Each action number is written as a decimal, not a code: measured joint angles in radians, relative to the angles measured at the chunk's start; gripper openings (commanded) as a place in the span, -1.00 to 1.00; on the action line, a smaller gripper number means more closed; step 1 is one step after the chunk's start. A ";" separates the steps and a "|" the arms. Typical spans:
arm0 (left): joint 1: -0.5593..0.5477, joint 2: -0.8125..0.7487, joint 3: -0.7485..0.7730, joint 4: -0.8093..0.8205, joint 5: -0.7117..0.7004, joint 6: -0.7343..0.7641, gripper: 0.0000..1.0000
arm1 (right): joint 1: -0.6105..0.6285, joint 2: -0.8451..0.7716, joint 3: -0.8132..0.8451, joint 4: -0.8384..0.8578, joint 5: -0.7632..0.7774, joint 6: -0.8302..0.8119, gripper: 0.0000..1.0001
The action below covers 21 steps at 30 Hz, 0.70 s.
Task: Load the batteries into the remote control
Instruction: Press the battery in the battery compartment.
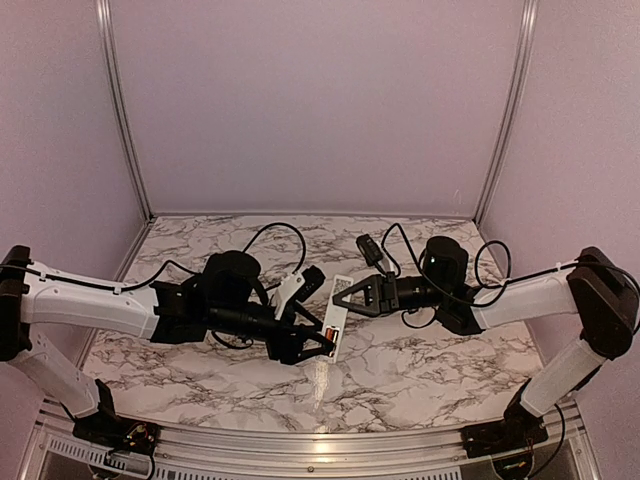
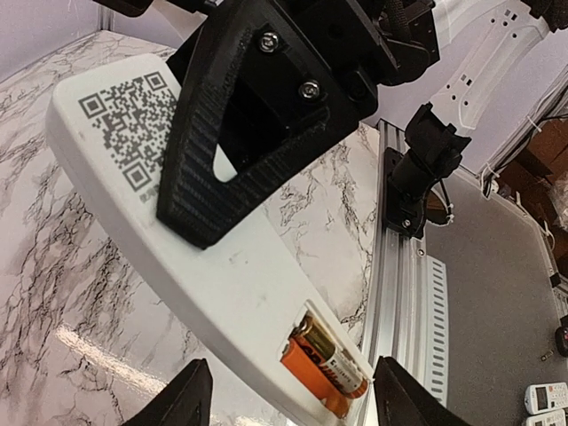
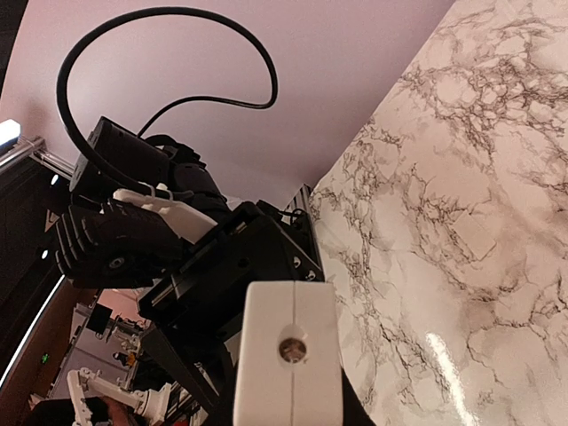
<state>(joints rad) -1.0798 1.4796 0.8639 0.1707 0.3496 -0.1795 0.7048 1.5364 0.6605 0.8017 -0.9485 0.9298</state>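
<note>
Clenched across the far end of a slim white rectangular plastic remote control (image 1: 339, 312): the right gripper (image 1: 352, 297), with one ribbed black finger (image 2: 191, 173) pressed flat on the back just beside a printed grey QR code (image 2: 133, 120). Held back-side up over the white, grey-veined marble-patterned table (image 1: 430, 370), near its middle, long axis running far to near. At the near end, in an open recessed compartment – two small copper-and-orange cylindrical batteries (image 2: 327, 359), side by side, lengthwise along the body. Straddling that same end: the left gripper (image 2: 293, 401), jaws spread, grasping nothing, with black fingers (image 2: 189, 399) on either side of the remote control – clearly apart from it on one side, too close on the other to tell contact. End-on from the right wrist: a white end face with a small round hole (image 3: 291, 349)
</note>
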 measured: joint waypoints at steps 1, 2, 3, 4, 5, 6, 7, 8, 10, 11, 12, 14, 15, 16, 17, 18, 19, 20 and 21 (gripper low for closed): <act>0.000 0.004 0.003 0.001 0.003 0.000 0.31 | 0.000 0.000 0.000 0.000 0.000 0.000 -1.00; 0.000 0.010 0.007 0.003 0.008 0.000 0.31 | 0.000 0.000 0.000 0.000 0.000 0.000 -1.00; 0.000 0.013 0.010 0.005 0.010 0.000 0.31 | 0.000 0.000 0.000 0.000 0.000 0.000 -1.00; 0.000 0.017 0.011 0.005 0.013 0.000 0.30 | 0.000 0.000 0.000 0.000 0.000 0.000 -1.00; 0.000 0.019 0.013 0.005 0.016 0.000 0.28 | 0.000 0.000 0.000 0.000 0.000 0.000 -1.00; 0.000 0.024 0.016 0.005 0.019 0.000 0.27 | 0.000 0.000 0.000 0.000 0.000 0.000 -1.00; 0.000 0.027 0.019 0.005 0.021 0.001 0.26 | 0.000 0.000 0.000 0.000 0.000 0.000 -1.00; 0.000 0.030 0.020 0.005 0.024 0.002 0.25 | 0.000 0.000 0.000 0.000 0.000 0.000 -1.00; 0.000 0.034 0.020 0.005 0.031 0.002 0.22 | 0.000 0.000 0.000 0.000 0.000 0.000 -1.00; 0.000 0.037 0.021 0.005 0.035 0.003 0.19 | 0.000 0.000 0.000 0.000 0.000 0.000 -1.00; 0.000 0.040 0.022 0.005 0.036 0.003 0.14 | 0.000 0.000 0.000 0.000 0.000 0.000 -1.00; 0.000 0.047 0.026 0.004 0.036 0.005 -0.01 | 0.000 0.000 0.000 0.000 0.000 0.000 -1.00; 0.000 0.051 0.027 0.004 0.036 0.005 -0.08 | 0.000 0.000 0.000 0.000 0.000 0.000 -1.00; 0.000 0.054 0.028 0.004 0.037 0.001 -0.15 | 0.000 0.000 0.000 0.000 0.000 0.000 -1.00; 0.000 0.056 0.031 0.004 0.037 0.004 -0.21 | 0.000 0.000 0.000 0.000 0.001 0.000 -1.00; 0.000 0.058 0.032 0.002 0.036 0.002 -0.24 | 0.000 0.000 0.000 0.001 -0.002 -0.003 -1.00; 0.000 0.059 0.032 0.001 0.038 -0.008 -0.26 | 0.000 0.000 0.000 0.004 -0.003 -0.012 -1.00; 0.001 0.060 0.033 0.000 0.042 -0.019 -0.30 | 0.000 0.000 0.000 0.008 -0.004 -0.019 -1.00; 0.005 0.060 0.035 0.000 0.045 -0.027 -0.33 | 0.000 0.000 0.000 0.015 -0.005 -0.025 -1.00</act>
<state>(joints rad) -1.0748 1.5391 0.8989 0.1707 0.3950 -0.2066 0.7048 1.5360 0.6601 0.8165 -0.9531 0.9047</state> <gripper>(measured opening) 0.379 0.171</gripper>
